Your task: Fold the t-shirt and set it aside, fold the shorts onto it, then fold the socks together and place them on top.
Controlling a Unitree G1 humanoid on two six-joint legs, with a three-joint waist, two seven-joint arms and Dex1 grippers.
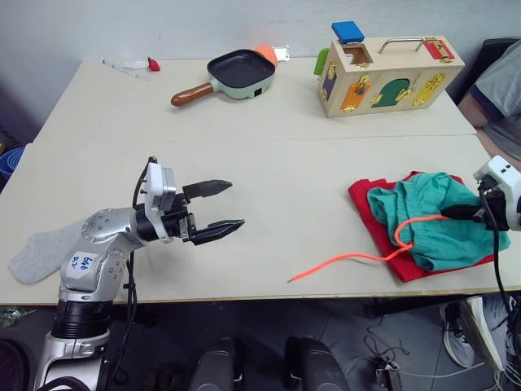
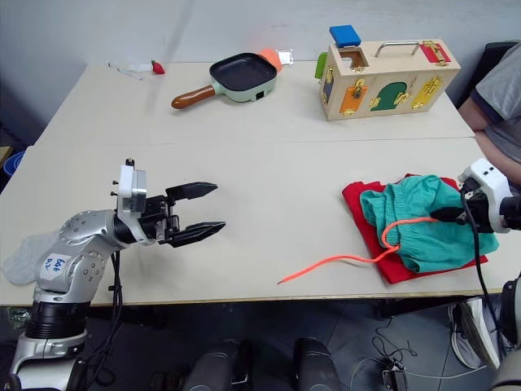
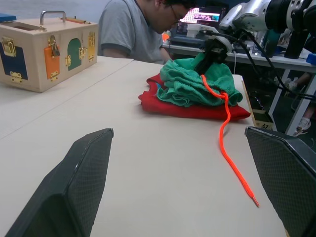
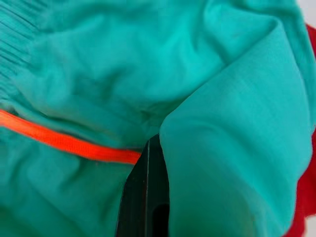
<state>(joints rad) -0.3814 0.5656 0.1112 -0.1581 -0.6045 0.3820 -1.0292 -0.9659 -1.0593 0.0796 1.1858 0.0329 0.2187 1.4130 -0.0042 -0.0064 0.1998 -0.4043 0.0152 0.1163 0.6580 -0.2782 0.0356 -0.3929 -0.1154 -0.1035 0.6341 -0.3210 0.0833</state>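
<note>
The red t-shirt (image 1: 368, 201) lies folded near the table's right front edge. The teal shorts (image 1: 431, 220) are bunched on top of it, and their orange drawstring (image 1: 350, 259) trails left across the table. My right gripper (image 1: 449, 215) is shut on a fold of the shorts at their right side; one black finger (image 4: 145, 197) shows under the teal fabric. One grey sock (image 1: 41, 252) lies at the front left, beside my left arm. My left gripper (image 1: 236, 204) hovers open above the bare table, left of centre, holding nothing.
A wooden latch box (image 1: 391, 73) and a dark pan (image 1: 240, 72) with a wooden handle stand at the back of the table. Small items (image 1: 130, 65) lie at the back left. A person (image 1: 498, 90) sits past the right edge.
</note>
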